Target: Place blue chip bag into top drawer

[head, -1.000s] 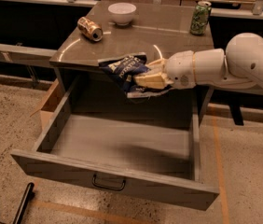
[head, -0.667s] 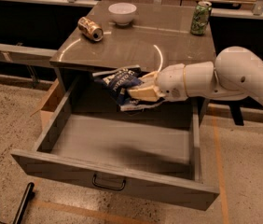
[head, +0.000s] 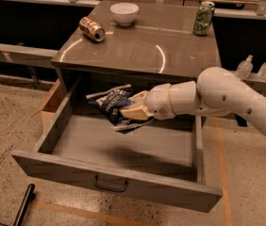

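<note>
The blue chip bag (head: 111,103) is crumpled navy foil with white lettering. My gripper (head: 131,111) is shut on it and holds it in the air over the back left part of the open top drawer (head: 123,185). The drawer is pulled far out, its grey front panel and dark bail handle (head: 110,186) face me, and its inside shows nothing lying in it. My white arm (head: 218,98) reaches in from the right, just below the table's front edge.
On the grey tabletop (head: 142,41) lie an orange can on its side (head: 92,28), a white bowl (head: 124,12) and an upright green can (head: 203,18). A cardboard box (head: 50,105) stands left of the drawer. Two clear bottles (head: 258,68) stand at the right.
My gripper has moved left and down with the bag, from beside the table's front edge to deeper over the open drawer.
</note>
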Controlling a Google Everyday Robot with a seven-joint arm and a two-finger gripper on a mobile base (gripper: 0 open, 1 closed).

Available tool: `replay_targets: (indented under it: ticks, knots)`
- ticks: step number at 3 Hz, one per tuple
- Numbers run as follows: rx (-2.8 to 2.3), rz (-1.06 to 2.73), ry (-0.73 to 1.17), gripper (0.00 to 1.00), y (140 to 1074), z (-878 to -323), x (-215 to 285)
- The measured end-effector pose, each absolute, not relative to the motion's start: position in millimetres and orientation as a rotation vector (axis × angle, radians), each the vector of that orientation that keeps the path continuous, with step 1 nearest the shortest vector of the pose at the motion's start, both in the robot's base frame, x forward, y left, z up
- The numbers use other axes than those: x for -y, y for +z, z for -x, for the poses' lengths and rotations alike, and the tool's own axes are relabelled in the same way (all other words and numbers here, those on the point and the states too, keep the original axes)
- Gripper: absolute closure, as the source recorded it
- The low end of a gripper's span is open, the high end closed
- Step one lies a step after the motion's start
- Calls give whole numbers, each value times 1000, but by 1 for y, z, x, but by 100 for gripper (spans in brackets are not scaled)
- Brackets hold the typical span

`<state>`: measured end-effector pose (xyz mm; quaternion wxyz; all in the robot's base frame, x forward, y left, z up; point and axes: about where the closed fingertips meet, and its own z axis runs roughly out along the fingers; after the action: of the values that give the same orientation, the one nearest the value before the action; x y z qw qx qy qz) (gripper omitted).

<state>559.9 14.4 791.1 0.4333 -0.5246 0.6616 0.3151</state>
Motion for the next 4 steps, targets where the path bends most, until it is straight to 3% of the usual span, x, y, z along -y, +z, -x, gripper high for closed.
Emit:
replay_targets:
  ticks: [1,4]
  knots:
    - [-1681,1341,760,85,761,-559,-28]
    - [-1775,1390,687,15,708,-557,-38]
